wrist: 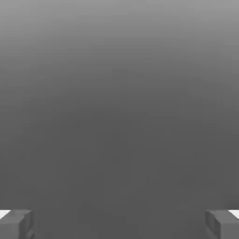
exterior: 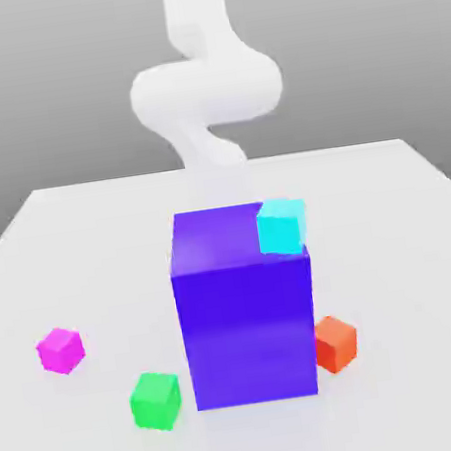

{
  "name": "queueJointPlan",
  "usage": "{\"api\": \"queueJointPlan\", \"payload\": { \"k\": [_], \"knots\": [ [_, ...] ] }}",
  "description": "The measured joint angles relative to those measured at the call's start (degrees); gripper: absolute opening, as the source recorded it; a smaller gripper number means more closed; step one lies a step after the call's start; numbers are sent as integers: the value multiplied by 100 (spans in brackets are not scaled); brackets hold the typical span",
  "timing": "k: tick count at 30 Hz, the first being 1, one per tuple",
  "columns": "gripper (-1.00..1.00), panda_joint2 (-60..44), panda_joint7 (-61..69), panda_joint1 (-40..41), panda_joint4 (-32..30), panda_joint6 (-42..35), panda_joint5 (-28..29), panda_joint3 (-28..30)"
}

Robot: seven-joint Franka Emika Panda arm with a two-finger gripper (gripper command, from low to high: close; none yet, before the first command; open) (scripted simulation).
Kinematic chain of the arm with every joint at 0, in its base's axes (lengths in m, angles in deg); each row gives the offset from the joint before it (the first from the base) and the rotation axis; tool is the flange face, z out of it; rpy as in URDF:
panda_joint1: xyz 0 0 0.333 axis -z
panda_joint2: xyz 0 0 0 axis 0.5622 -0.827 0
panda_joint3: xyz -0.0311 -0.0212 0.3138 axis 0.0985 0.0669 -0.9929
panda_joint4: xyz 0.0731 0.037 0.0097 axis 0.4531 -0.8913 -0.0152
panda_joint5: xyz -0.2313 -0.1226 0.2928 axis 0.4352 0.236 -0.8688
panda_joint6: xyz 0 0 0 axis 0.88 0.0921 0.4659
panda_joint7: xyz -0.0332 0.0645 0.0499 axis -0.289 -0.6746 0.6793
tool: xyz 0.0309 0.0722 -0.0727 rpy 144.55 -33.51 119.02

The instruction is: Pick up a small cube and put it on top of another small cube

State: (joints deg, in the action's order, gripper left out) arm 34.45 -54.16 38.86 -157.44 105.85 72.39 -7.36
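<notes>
Exterior view: white counter; small cube, magenta, toward view's left; another small cube, green, nearer front, apart from it. Big blue-violet block at centre; cyan cube at its upper right corner; orange-red cube beside its right base. White arm behind block.
Hand view: claw wide, empty; fingertips at opposite edges, grey background between.

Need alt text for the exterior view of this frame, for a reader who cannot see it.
A tall blue-violet block stands mid-table with a cyan cube on its top corner toward the exterior view's right. A small magenta cube and a small green cube sit apart on the white table to its left, an orange-red cube at its right. The white arm rises behind.
</notes>
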Motion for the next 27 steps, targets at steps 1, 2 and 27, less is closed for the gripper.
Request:
{"api": "queueJointPlan", "payload": {
  "k": [1,2,27],
  "knots": [
    [0,-199,-284,204,-121,131,17,-1],
    [0,-390,-566,377,-236,256,52,17],
    [0,-5028,-5551,3754,-2532,3409,-575,638]
  ]
}}
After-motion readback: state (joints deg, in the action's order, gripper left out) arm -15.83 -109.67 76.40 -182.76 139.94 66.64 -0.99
